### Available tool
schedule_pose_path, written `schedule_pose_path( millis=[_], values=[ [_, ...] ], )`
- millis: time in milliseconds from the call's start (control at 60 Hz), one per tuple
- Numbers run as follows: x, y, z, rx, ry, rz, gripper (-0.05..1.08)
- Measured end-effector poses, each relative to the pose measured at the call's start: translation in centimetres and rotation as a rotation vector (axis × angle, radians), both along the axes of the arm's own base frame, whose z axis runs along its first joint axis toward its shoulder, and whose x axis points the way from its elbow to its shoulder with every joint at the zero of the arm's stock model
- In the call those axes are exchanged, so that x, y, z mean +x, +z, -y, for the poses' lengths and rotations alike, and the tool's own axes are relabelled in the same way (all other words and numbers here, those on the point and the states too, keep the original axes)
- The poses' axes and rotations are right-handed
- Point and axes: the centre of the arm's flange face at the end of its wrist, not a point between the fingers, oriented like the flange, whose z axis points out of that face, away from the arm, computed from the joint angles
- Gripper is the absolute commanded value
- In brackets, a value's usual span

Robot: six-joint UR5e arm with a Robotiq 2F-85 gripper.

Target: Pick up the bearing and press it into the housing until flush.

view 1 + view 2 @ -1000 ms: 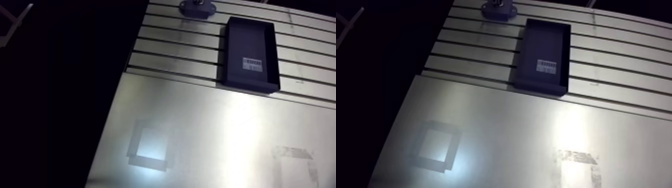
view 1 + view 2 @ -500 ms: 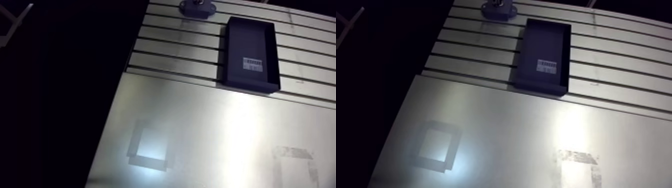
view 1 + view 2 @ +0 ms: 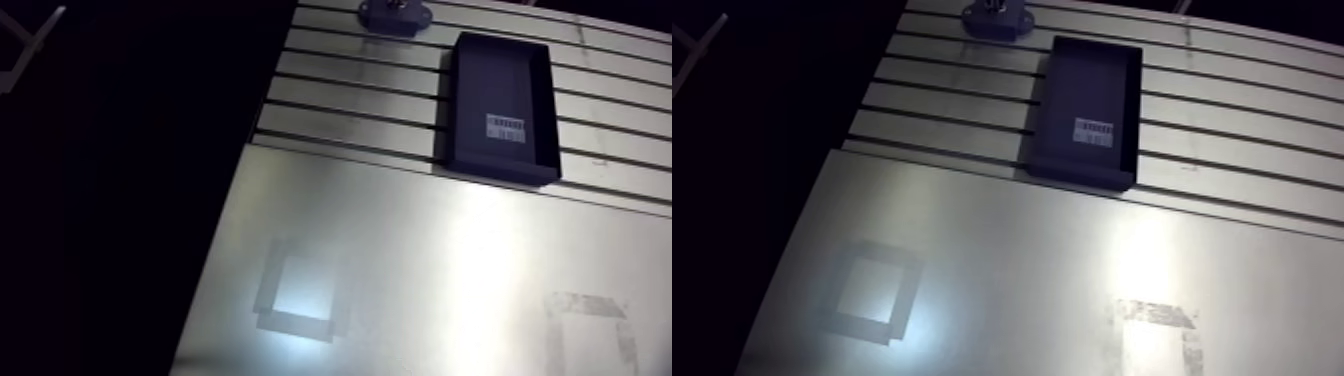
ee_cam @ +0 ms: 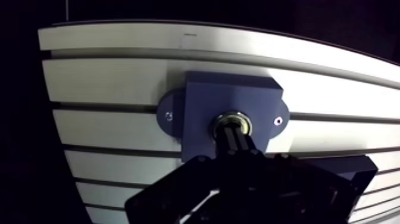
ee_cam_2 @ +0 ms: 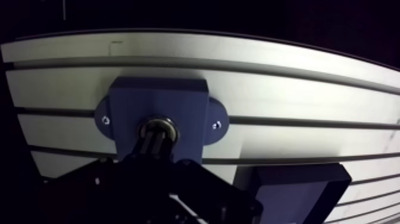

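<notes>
Now: gripper tip on bearing, bearing in housing

Wrist view: housing [image 4: 205,107] is a blue block on the slotted table [image 4: 107,77], across one slot. A round ear sticks out on each side, one screw hole in each. Bearing [image 4: 233,122] sits in the bore at the middle of the block and shows as a metal ring. Can't tell if it is flush, as the view is too oblique and dark.

Gripper [image 4: 235,140] comes in as one dark mass that narrows to a tip, and the tip is right against the bearing ring. Clenched or released: can't tell, since the tip is black on black.

Tray [image 4: 357,173] is beside the gripper, close to the housing, with only a corner in view.

Arm view: housing is at the far edge of the table. The dark rectangular tray lies nearby across several slots, with a white label [image 3: 505,127] on its floor. Nothing else is visible in it. A smooth plate [image 3: 420,250] covers the near part of the table and carries two square marks, well apart. One is bright with a dark border [image 3: 297,290], the other faint [image 3: 590,320]. Only the gripper's tip is visible in this view.
</notes>
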Motion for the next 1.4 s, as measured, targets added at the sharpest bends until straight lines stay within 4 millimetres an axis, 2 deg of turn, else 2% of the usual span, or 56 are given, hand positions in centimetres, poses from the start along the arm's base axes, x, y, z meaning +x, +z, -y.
schedule_pose_path(
  millis=[883,1400],
  values=[
    [-0.2,-0.1,-0.1,-0.001,0.0,0.0,1.08],
    [0.2,3.3,-0.2,0.011,0.003,-0.038,1.07]
  ],
)
